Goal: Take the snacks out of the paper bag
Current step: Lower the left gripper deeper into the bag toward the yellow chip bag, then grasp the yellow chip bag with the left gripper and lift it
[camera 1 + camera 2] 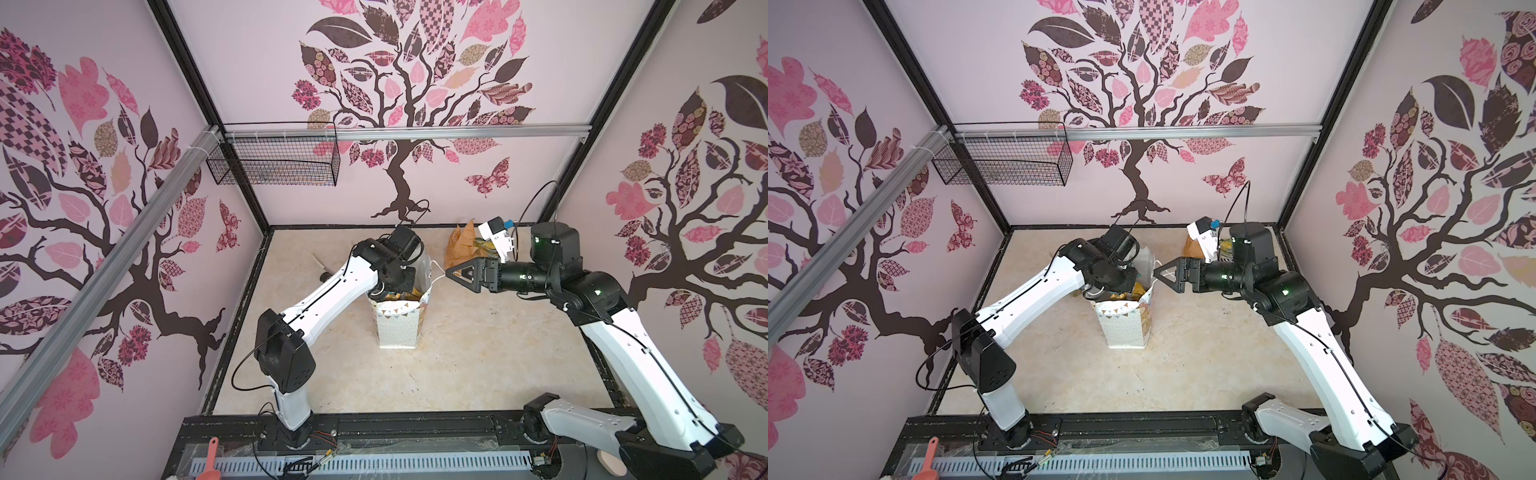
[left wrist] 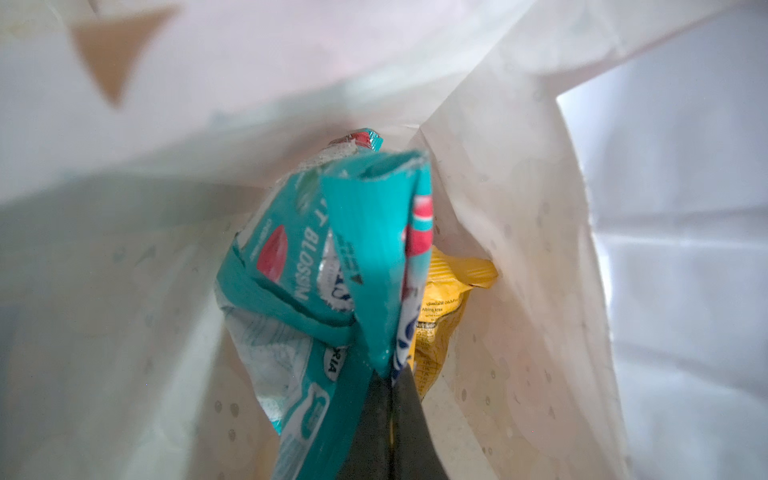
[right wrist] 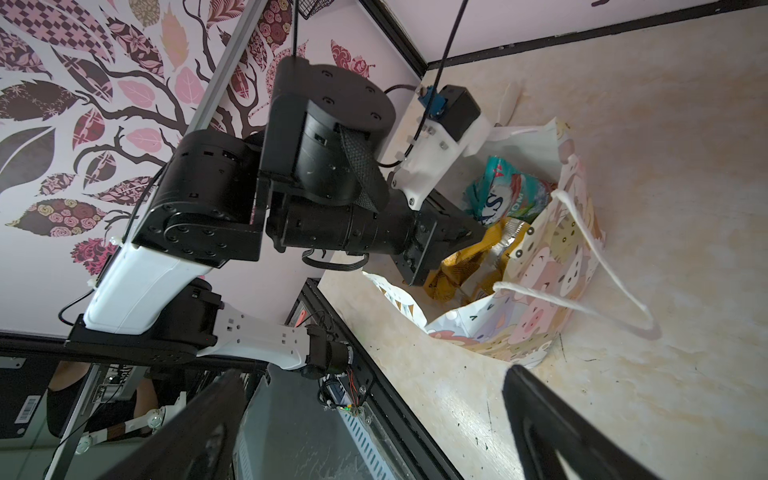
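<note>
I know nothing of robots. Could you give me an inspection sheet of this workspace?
Surface: pale marbled tabletop, small dark scuffs.
Job's things: paper bag upright, centre; teal packet and mustard-yellow packet inside.
Clutter: crumpled brown paper at back right, yellow-green packet near it, partly hidden.
Hands: left hand inside the bag, shut on the teal packet; right hand open beside the bag's cord handle, holding nothing.
Cables: black cable loop by the left arm's base, another above the right wrist.
Surroundings: tree-print walls, wire basket on back wall, orange scoop at front edge.
</note>
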Tool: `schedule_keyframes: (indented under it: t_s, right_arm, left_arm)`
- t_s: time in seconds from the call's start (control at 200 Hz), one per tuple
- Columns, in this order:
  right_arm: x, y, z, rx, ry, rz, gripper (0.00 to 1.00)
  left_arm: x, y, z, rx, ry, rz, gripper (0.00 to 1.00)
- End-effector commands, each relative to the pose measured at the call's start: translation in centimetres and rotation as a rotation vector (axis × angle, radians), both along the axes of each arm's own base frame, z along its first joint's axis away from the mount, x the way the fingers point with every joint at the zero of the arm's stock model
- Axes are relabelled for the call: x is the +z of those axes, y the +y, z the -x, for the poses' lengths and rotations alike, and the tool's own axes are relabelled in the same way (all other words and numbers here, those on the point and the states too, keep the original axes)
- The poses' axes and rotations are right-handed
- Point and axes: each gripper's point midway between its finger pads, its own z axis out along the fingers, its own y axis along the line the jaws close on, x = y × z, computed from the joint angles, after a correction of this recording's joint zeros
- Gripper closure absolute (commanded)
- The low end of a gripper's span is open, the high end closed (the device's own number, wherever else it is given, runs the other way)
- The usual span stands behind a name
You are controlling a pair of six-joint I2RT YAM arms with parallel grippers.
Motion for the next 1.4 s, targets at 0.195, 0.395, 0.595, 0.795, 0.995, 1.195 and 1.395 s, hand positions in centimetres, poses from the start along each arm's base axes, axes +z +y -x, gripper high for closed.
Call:
schedule_keyframes:
  t_s: [0.195, 0.395, 0.595, 0.795, 0.995, 1.195, 1.395]
  right_arm:
    - [0.3, -0.1, 0.3, -0.002, -0.015, -0.009, 0.00]
    - [0.4, -0.1, 0.3, -0.002, -0.020, -0.011, 0.00]
    - [0.2, 0.0, 0.2, -0.001, -0.012, -0.009, 0.00]
    - [0.5, 0.0, 0.1, -0.003, -0.019, -0.012, 0.00]
    - [0.4, 0.0, 0.1, -0.003, -0.015, -0.014, 0.00]
    - [0.3, 0.0, 0.2, -0.004, -0.011, -0.015, 0.00]
    - [0.2, 0.0, 0.2, -0.005, -0.005, -0.017, 0.00]
  left_arm:
    - [6.0, -0.9, -0.2, -0.013, -0.138, 0.103, 1.00]
    - [7.6, -1.1, -0.2, -0.033, -0.175, 0.125, 1.00]
    - [8.9, -1.5, -0.3, -0.062, -0.209, 0.141, 1.00]
    - [12.2, -2.2, -0.4, -0.080, -0.275, 0.212, 1.00]
    - [14.5, -2.3, -0.2, -0.086, -0.327, 0.261, 1.00]
    - [15.3, -2.1, 0.0, -0.085, -0.345, 0.267, 1.00]
    - [14.7, -2.2, 0.1, -0.097, -0.348, 0.262, 1.00]
